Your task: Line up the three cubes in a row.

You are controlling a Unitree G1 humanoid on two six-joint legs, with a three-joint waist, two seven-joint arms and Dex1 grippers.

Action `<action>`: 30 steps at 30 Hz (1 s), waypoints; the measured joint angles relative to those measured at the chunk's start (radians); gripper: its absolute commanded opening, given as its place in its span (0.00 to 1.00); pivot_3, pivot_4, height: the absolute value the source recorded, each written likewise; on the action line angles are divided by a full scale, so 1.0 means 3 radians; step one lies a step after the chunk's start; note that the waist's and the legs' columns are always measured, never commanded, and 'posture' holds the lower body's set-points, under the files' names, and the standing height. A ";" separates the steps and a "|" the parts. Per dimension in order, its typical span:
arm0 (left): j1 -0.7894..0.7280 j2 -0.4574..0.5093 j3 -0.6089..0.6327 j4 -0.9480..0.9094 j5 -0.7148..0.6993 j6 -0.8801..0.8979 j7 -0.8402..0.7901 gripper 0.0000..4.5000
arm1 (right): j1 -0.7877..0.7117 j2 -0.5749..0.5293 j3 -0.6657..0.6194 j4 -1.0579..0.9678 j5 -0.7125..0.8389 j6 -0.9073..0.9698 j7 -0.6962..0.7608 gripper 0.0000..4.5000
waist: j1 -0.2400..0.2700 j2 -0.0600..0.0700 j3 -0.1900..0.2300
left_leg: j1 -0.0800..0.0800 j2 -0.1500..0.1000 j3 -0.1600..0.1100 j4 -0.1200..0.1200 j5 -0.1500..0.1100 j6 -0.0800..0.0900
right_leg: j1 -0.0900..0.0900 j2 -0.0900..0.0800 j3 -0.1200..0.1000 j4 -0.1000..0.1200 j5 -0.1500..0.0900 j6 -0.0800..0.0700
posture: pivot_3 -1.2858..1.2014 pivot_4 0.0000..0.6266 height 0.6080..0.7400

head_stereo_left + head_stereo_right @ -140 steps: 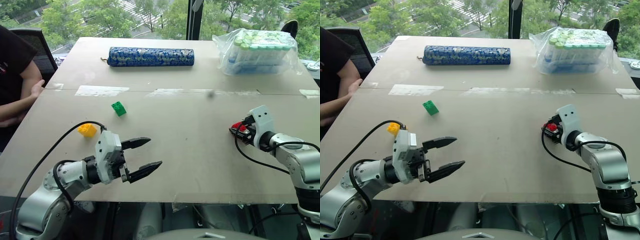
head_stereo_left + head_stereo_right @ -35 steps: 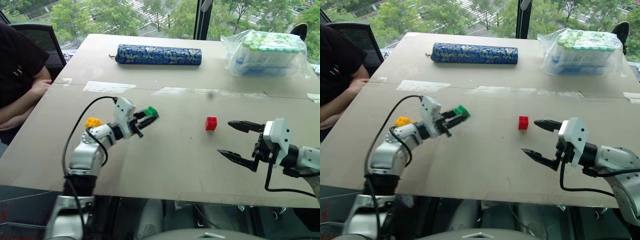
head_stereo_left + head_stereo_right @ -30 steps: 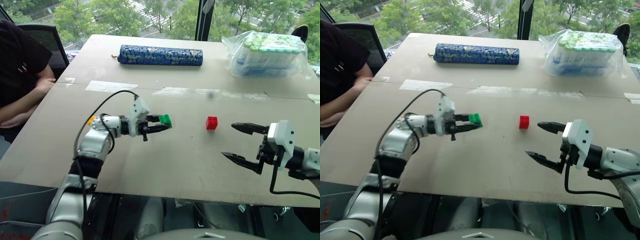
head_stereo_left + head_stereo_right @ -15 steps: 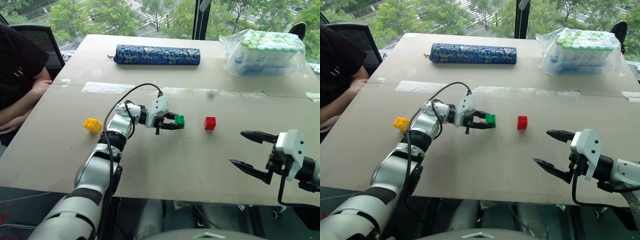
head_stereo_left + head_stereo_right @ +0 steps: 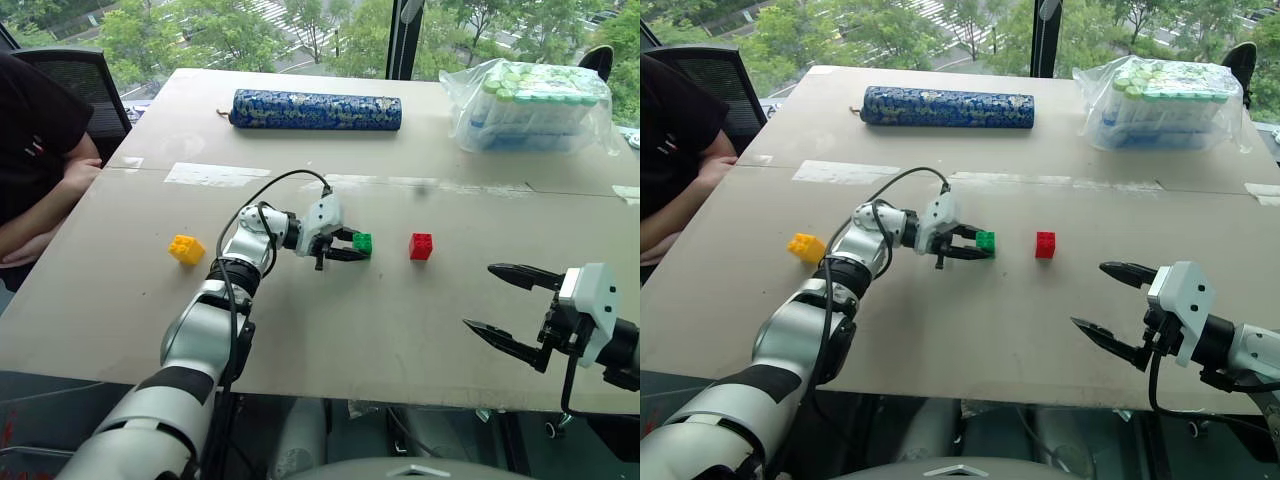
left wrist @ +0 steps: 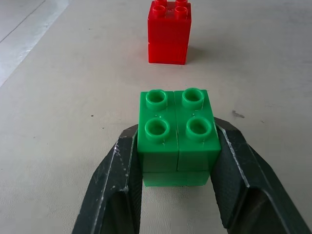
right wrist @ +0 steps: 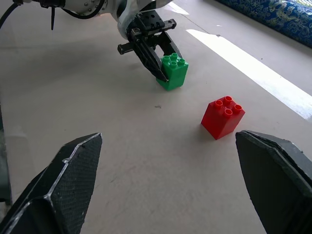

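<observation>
We find the small green plastic building block [image 5: 362, 242] clamped between the two black fingers of the left gripper [image 5: 350, 246], one finger on each side wall. In the left wrist view the block [image 6: 177, 134] sits upright with its studded top facing up, and its base looks to be on or just above the tan cardboard tabletop [image 5: 330, 330]; we cannot tell which. The left gripper reaches across the table toward the robot's right, so the green block lies near the table's middle.

The red plastic building block [image 5: 421, 246] stands on the tabletop just to the right of the green one, close but not touching, and roughly level with it. The yellow plastic building block [image 5: 186, 249] rests well apart on the left side, beyond the left arm's elbow.

The right gripper [image 5: 508, 309] hangs near the front right edge of the table with its fingers spread wide and nothing between them. It is well apart from the red block.

The green block shows four round studs in a two-by-two pattern and a seam around its lower body, as if two pieces are stacked. The red block [image 6: 169, 33] has the same studded top and seam. The yellow block is turned at an angle to the table edge.
</observation>
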 measured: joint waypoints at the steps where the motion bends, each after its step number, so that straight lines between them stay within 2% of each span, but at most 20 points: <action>1: -0.0023 -0.0015 0.0000 0.0031 0.0032 -0.0013 0.0028 0.29 | -0.0002 0.0000 0.0000 0.0001 -0.0002 -0.0001 0.0000 1.00 | 0.0000 0.0000 0.0000 | 0.0000 0.0000 0.0000 0.0000 0.0000 0.0000 | 0.0000 0.0000 0.0000 0.0000 0.0000 0.0000 | 0.52 0.24 1.00; 5: -0.0047 -0.0033 0.0026 0.0101 0.0060 -0.0067 0.0055 0.29 | -0.0020 0.0000 0.0000 0.0009 -0.0004 -0.0002 0.0000 1.00 | 0.0000 0.0000 0.0000 | 0.0001 0.0000 0.0000 0.0000 0.0000 0.0000 | 0.0000 0.0000 0.0000 0.0001 0.0000 0.0000 | 0.52 0.24 1.00; 7: -0.0057 -0.0041 0.0031 0.0123 0.0065 -0.0072 0.0051 0.51 | -0.0027 0.0000 0.0000 0.0014 -0.0007 -0.0003 0.0002 1.00 | 0.0000 0.0000 0.0000 | 0.0001 0.0000 0.0000 0.0000 0.0000 0.0000 | 0.0000 0.0000 0.0000 0.0002 0.0000 0.0000 | 0.52 0.24 1.00; 8: -0.0062 -0.0045 0.0033 0.0137 0.0071 -0.0068 0.0055 0.55 | -0.0028 -0.0001 0.0000 0.0015 -0.0008 -0.0004 0.0004 1.00 | 0.0000 0.0000 0.0000 | 0.0001 0.0000 0.0000 0.0000 0.0000 0.0000 | 0.0000 0.0000 0.0000 0.0002 0.0000 0.0000 | 0.52 0.24 1.00; 10: -0.0073 -0.0046 0.0035 0.0173 0.0102 -0.0043 0.0098 0.74 | -0.0028 -0.0001 0.0000 0.0015 -0.0009 -0.0006 0.0008 1.00 | 0.0000 0.0000 0.0000 | 0.0001 0.0000 0.0000 0.0000 0.0000 0.0000 | 0.0000 0.0000 0.0000 0.0002 0.0000 0.0000 | 0.52 0.24 1.00; 12: -0.0075 -0.0047 0.0048 0.0189 0.0109 -0.0022 0.0105 0.96 | -0.0027 -0.0001 -0.0002 0.0015 -0.0009 -0.0006 0.0011 1.00 | 0.0000 0.0000 0.0000 | 0.0001 0.0000 0.0000 0.0001 0.0000 0.0000 | 0.0000 0.0000 0.0000 0.0002 0.0000 0.0000 | 0.52 0.24 1.00; 13: -0.0075 -0.0047 0.0072 0.0186 0.0102 0.0003 0.0090 0.99 | -0.0024 -0.0002 -0.0005 0.0015 -0.0008 -0.0006 0.0015 1.00 | -0.0001 0.0000 0.0000 | 0.0000 0.0000 0.0000 0.0000 0.0000 0.0000 | 0.0000 0.0000 0.0000 0.0002 0.0000 0.0000 | 0.52 0.24 1.00; 18: 0.0014 0.0110 0.0206 -0.0172 0.0008 0.0139 -0.0032 0.99 | -0.0022 -0.0003 -0.0021 0.0018 -0.0004 -0.0006 0.0038 1.00 | -0.0015 0.0000 0.0000 | 0.0002 0.0001 0.0000 0.0000 0.0000 0.0000 | 0.0000 0.0000 0.0001 0.0004 0.0000 0.0000 | 0.52 0.24 1.00; 20: 0.0427 0.0349 0.0353 -0.0960 -0.0207 0.0518 -0.0081 0.99 | -0.0115 -0.0009 0.0004 0.0037 0.0012 -0.0008 0.0065 1.00 | -0.0062 0.0003 -0.0001 | 0.0004 0.0004 0.0001 -0.0001 0.0000 0.0000 | 0.0000 0.0000 0.0004 0.0004 0.0000 -0.0001 | 0.52 0.24 1.00; 22: 0.0602 0.0427 0.0407 -0.1253 -0.0282 0.0704 -0.0057 0.99 | -0.0149 -0.0011 0.0021 0.0052 0.0023 -0.0009 0.0079 1.00 | -0.0074 0.0004 -0.0001 | 0.0004 0.0004 0.0000 -0.0001 0.0000 -0.0001 | 0.0000 0.0000 0.0002 0.0005 0.0000 -0.0001 | 0.52 0.24 1.00; 23: 0.0867 0.0516 0.0510 -0.1718 -0.0405 0.0997 0.0040 0.99 | -0.0210 -0.0012 0.0041 0.0073 0.0042 -0.0011 0.0093 1.00 | -0.0084 0.0004 -0.0001 | 0.0004 0.0006 0.0000 -0.0001 0.0000 -0.0001 | 0.0000 -0.0001 0.0003 0.0006 0.0000 -0.0001 | 0.52 0.24 1.00; 25: 0.1409 0.0641 0.0803 -0.2674 -0.0737 0.1821 0.0454 0.99 | -0.0383 -0.0011 0.0126 0.0157 0.0068 -0.0013 0.0117 1.00 | -0.0093 0.0003 -0.0001 | 0.0004 0.0011 -0.0006 0.0000 0.0000 -0.0001 | 0.0000 -0.0005 0.0002 0.0008 0.0000 -0.0001 | 0.52 0.24 1.00; 26: 0.1499 0.0648 0.0882 -0.2853 -0.0826 0.2028 0.0574 0.99 | -0.0407 -0.0008 0.0144 0.0170 0.0074 -0.0014 0.0121 1.00 | -0.0083 0.0004 -0.0001 | 0.0004 0.0011 -0.0010 0.0001 0.0000 -0.0001 | 0.0001 -0.0006 0.0000 0.0010 0.0000 -0.0001 | 0.52 0.24 1.00; 27: 0.1741 0.0662 0.1149 -0.3366 -0.1029 0.2522 0.0955 0.99 | -0.0543 0.0015 0.0244 0.0221 0.0106 -0.0013 0.0145 1.00 | -0.0073 0.0003 -0.0001 | 0.0002 0.0010 -0.0012 0.0003 0.0000 -0.0001 | 0.0001 -0.0007 -0.0006 0.0011 0.0000 -0.0001 | 0.52 0.24 1.00; 30: 0.2091 0.0586 0.1650 -0.4158 -0.1265 0.3177 0.1751 0.99 | -0.0756 0.0082 0.0390 0.0303 0.0160 -0.0017 0.0160 1.00 | -0.0034 0.0002 -0.0001 | 0.0005 0.0007 -0.0017 0.0007 0.0001 -0.0001 | 0.0004 -0.0010 -0.0010 0.0017 0.0000 0.0000 | 0.52 0.24 1.00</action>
